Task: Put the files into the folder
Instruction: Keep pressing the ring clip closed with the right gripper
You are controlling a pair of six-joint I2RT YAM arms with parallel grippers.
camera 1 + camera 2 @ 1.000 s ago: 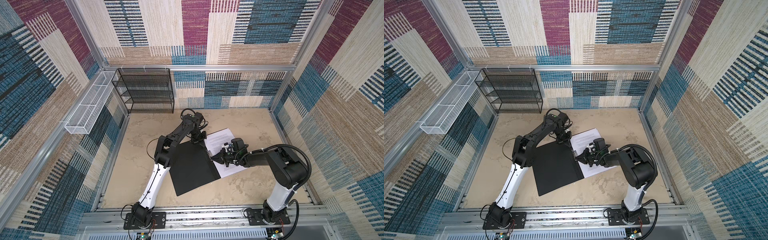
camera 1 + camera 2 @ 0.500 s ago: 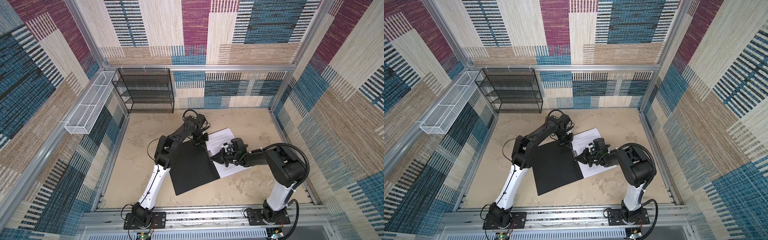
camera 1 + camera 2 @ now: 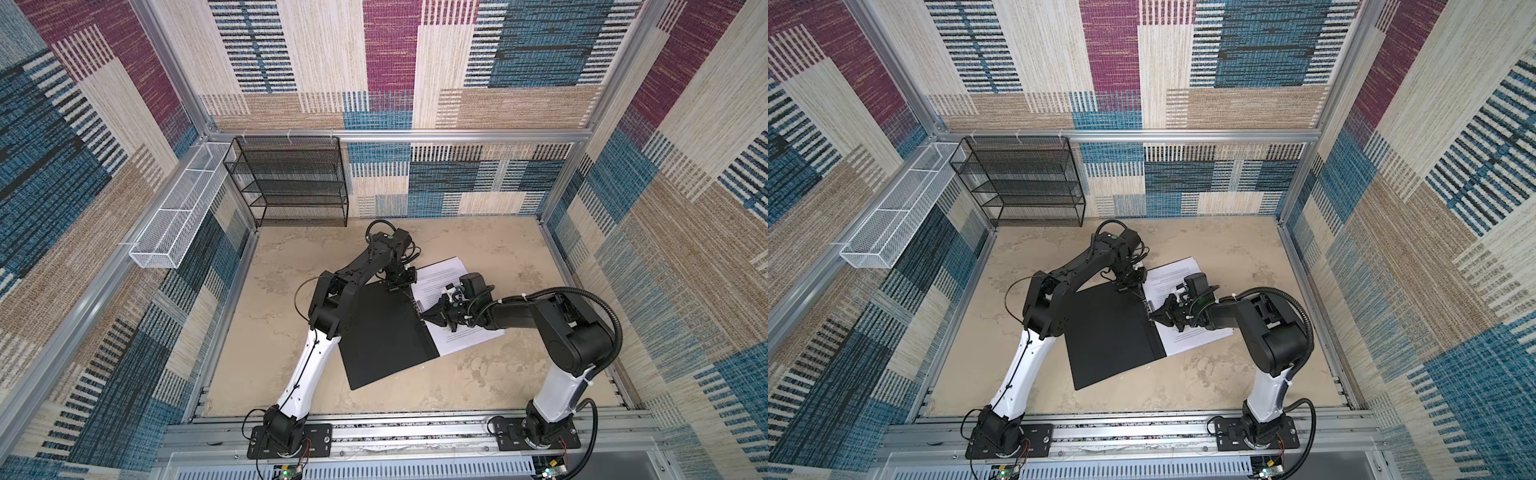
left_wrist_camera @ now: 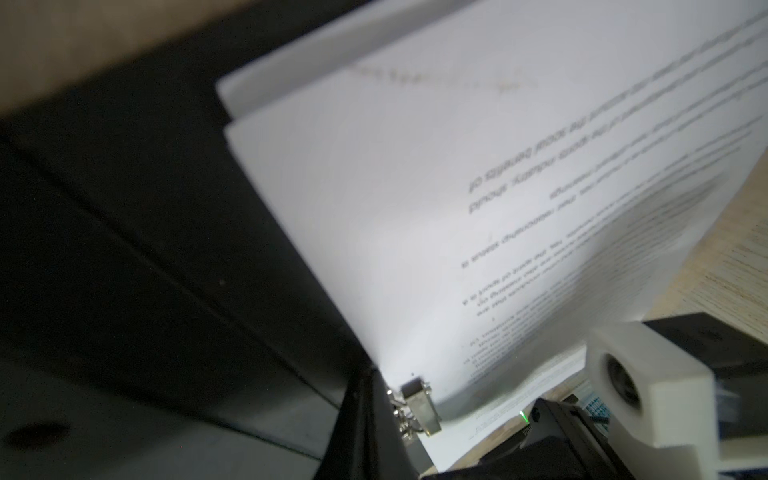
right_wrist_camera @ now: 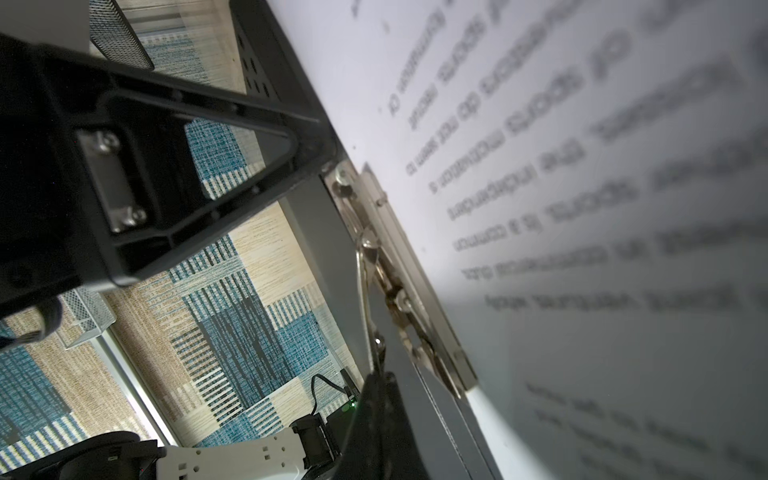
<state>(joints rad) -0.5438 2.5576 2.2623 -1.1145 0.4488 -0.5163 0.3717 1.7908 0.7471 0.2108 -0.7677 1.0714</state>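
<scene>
Near the tabletop's middle, with the files (image 3: 444,276) on the open folder (image 3: 382,336), we have just pressed the left gripper (image 3: 400,286) together at its far edge while the right gripper (image 3: 427,318) stays closed, so clipping seems near.

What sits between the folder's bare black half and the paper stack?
The metal spine clip, running along the files' inner edge beside the folder's black flap. It is clearest in the right wrist view; the left wrist view catches one end.
</scene>
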